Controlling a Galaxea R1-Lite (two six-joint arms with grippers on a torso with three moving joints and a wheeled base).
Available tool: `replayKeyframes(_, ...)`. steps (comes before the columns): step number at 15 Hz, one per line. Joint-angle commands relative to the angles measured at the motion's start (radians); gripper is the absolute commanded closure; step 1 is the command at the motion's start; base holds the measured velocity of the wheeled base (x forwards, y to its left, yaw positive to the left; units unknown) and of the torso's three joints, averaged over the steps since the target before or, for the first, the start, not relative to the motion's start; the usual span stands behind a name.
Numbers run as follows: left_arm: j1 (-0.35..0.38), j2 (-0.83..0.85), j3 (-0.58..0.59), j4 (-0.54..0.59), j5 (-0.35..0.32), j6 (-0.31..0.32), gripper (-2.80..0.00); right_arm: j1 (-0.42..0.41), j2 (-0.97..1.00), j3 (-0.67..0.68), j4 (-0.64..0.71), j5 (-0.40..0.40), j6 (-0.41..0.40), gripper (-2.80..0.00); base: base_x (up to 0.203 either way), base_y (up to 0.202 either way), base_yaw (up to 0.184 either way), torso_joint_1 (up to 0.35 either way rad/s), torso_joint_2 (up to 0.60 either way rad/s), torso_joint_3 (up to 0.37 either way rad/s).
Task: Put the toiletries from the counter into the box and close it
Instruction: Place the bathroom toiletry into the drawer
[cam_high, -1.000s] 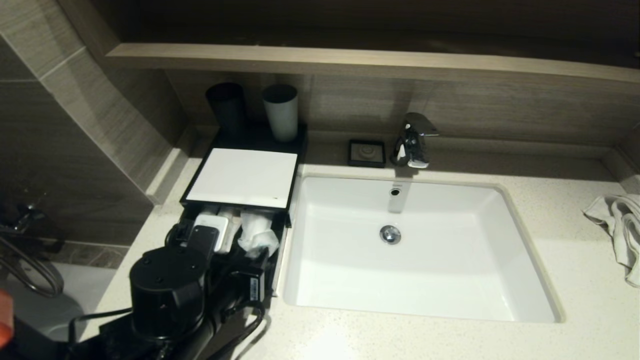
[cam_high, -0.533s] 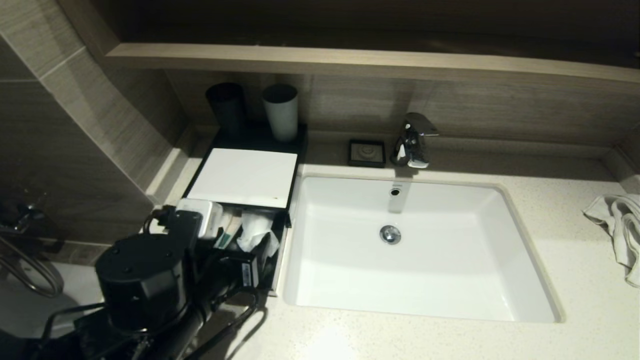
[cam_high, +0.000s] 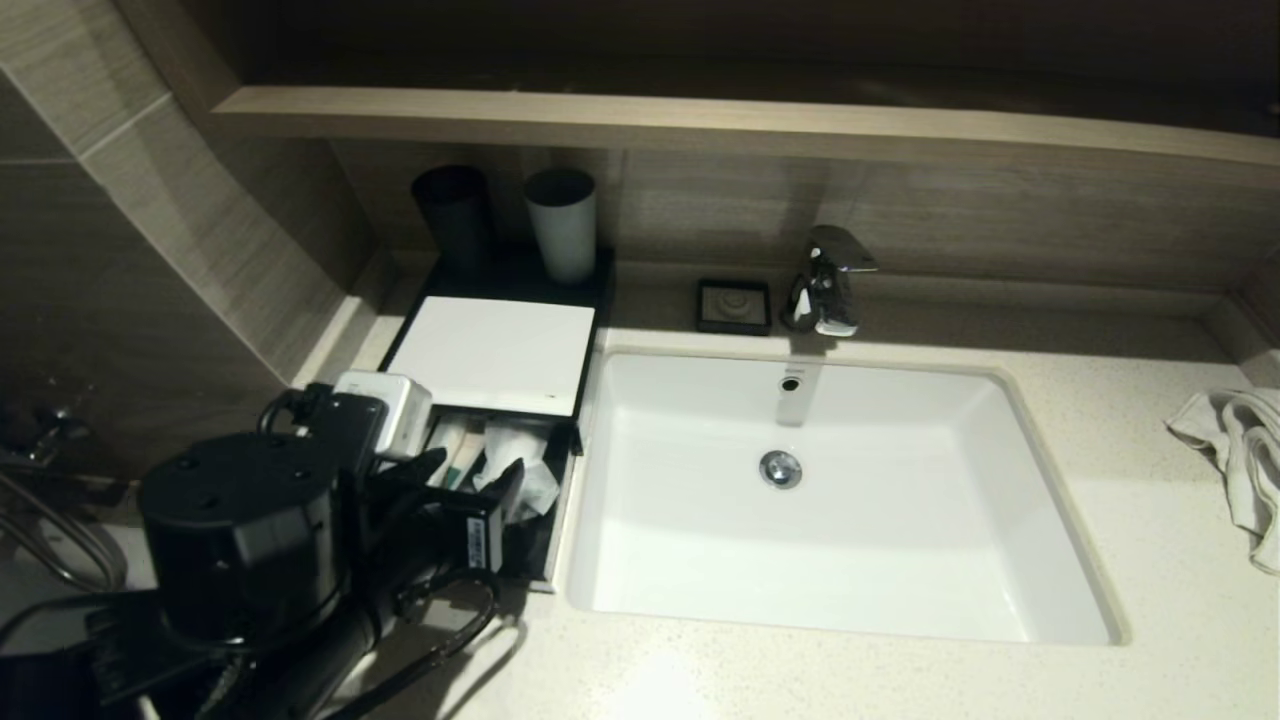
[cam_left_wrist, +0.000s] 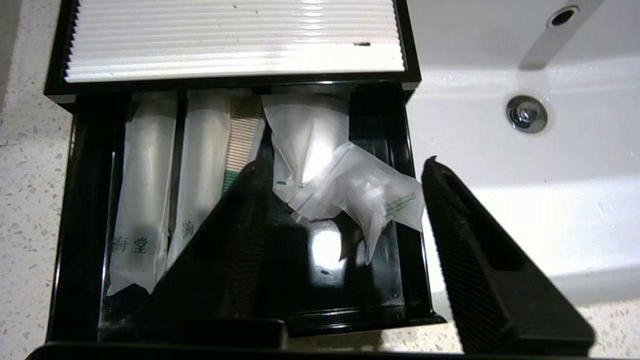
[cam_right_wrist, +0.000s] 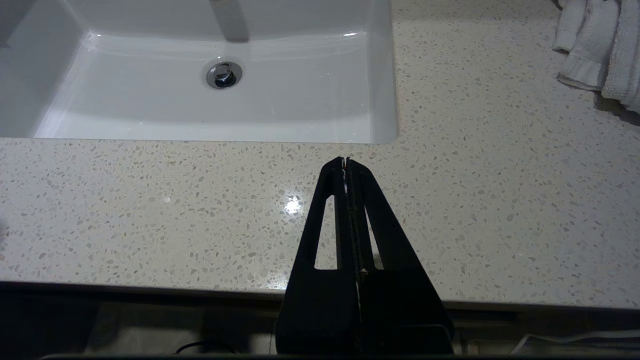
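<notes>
Hanging over the open drawer (cam_left_wrist: 250, 310) of the box (cam_high: 490, 350), the left claw (cam_left_wrist: 345, 170) stands part-open with nothing between its fingers. All the packets lie inside the drawer: 2 long packets (cam_left_wrist: 142, 185) side by side along one wall, a slim striped one beside them, and the crumpled packet (cam_left_wrist: 345, 175) at the other side. None shows on the surface (cam_right_wrist: 200, 215).

Risk, as judged: the crumpled packet rides high, 1 corner reaching over the drawer wall towards the sink (cam_high: 840, 500). If the drawer is pushed home as it lies, that corner could catch under the white top (cam_left_wrist: 235, 40) and jam or tear. A push from 1 finger off-centre could also skew the drawer or slide the whole box along the surface.

Pose: the left arm reaches in from the near left, wrist angled down, claw pointing into the drawer, 1 finger (cam_left_wrist: 235, 220) over its interior, the other (cam_left_wrist: 480, 260) outside it above the sink rim. The right claw (cam_right_wrist: 346, 165) is parked, fingers pressed together, over bare surface near the sink's front edge.
</notes>
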Motion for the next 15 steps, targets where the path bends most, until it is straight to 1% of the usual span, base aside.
replayKeyframes(1, -0.008, -0.008, -0.026, 0.019, -0.029, -0.02, 0.0, 0.0, 0.0, 0.0, 0.0, 0.0, 0.0, 0.0, 0.0, 0.0, 0.0, 0.0, 0.0, 0.0)
replayKeyframes(4, -0.063, 0.004, -0.035, 0.029, -0.039, -0.022, 0.0, 0.0, 0.0, 0.0, 0.0, 0.0, 0.0, 0.0, 0.0, 0.0, 0.0, 0.0, 0.0, 0.0)
replayKeyframes(6, -0.076, 0.007, -0.038, 0.056, -0.046, -0.022, 0.0, 0.0, 0.0, 0.0, 0.0, 0.0, 0.0, 0.0, 0.0, 0.0, 0.0, 0.0, 0.0, 0.0)
replayKeyframes(8, -0.075, 0.007, -0.029, 0.085, -0.083, -0.023, 0.0, 0.0, 0.0, 0.0, 0.0, 0.0, 0.0, 0.0, 0.0, 0.0, 0.0, 0.0, 0.0, 0.0)
replayKeyframes(11, -0.074, 0.029, -0.025, 0.12, -0.084, -0.026, 0.0, 0.0, 0.0, 0.0, 0.0, 0.0, 0.0, 0.0, 0.0, 0.0, 0.0, 0.0, 0.0, 0.0)
replayKeyframes(15, -0.071, 0.068, -0.021, 0.126, -0.082, -0.028, 0.0, 0.0, 0.0, 0.0, 0.0, 0.0, 0.0, 0.0, 0.0, 0.0, 0.0, 0.0, 0.0, 0.0)
